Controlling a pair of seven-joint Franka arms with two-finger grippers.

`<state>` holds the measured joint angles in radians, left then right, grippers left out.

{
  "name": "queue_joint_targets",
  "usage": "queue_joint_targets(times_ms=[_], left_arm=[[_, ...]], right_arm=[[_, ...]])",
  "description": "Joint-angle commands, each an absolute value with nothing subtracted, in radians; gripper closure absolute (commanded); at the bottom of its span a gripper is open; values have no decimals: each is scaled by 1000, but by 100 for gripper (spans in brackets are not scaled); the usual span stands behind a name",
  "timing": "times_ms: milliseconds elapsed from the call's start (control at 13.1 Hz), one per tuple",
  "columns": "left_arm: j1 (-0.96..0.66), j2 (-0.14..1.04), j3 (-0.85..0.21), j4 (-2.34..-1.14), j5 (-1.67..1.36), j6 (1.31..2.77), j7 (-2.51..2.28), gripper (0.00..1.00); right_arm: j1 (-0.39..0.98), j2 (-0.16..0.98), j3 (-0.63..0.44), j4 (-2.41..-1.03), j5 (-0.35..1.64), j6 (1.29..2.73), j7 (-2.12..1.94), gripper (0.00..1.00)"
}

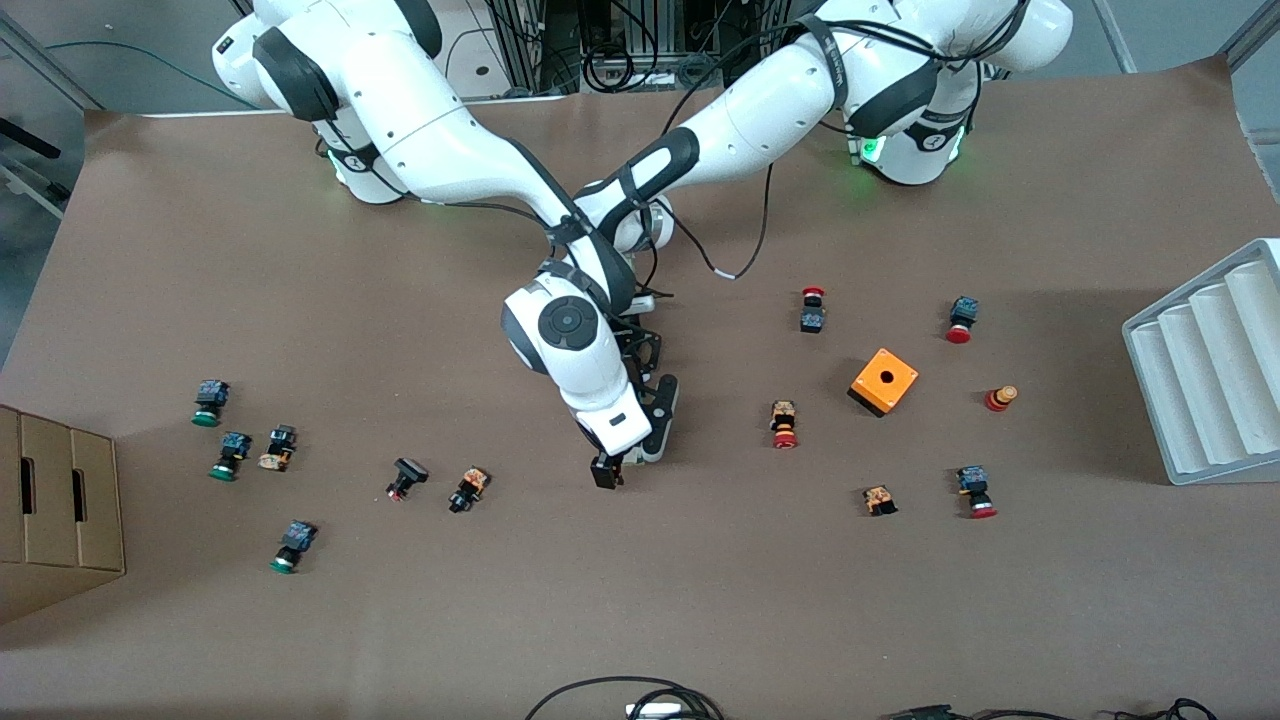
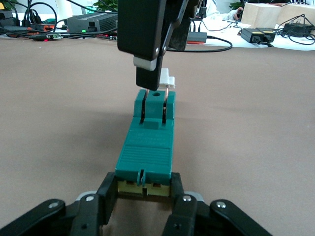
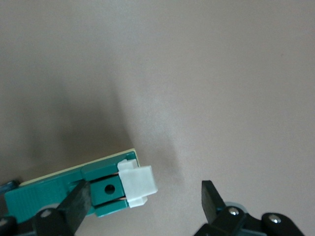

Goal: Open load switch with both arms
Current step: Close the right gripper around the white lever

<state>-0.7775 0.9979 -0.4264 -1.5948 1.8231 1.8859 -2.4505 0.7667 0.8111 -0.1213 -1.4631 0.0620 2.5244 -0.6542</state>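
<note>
At the table's edge toward the left arm stands a grey ribbed tray [image 1: 1205,375], its slots bare. Mid-table, the left gripper [image 2: 142,196] clamps the green load switch [image 2: 146,150]; the right gripper [image 3: 147,204] straddles its white slider [image 3: 138,183], fingers spread.

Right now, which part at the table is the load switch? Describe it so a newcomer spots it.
Find where the two white arms cross mid-table; the load switch is held above the brown mat at their grippers. The left gripper clamps one end, and the right gripper straddles the other with open fingers. Unlike the round-capped push-buttons and the orange box, it is a long green block with a white end piece.
</note>
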Motion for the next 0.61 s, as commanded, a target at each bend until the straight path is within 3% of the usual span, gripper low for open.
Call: queue_joint_targets(times_ms=[0, 535], left_arm=[[-788, 1017, -419, -1582, 1835, 1873, -2471, 73], [-790, 1017, -419, -1583, 1835, 1871, -2473, 73]], right_arm=[[785, 839, -133, -1427, 64, 2537, -647, 0], [787, 838, -141, -1434, 57, 2525, -658, 0]])
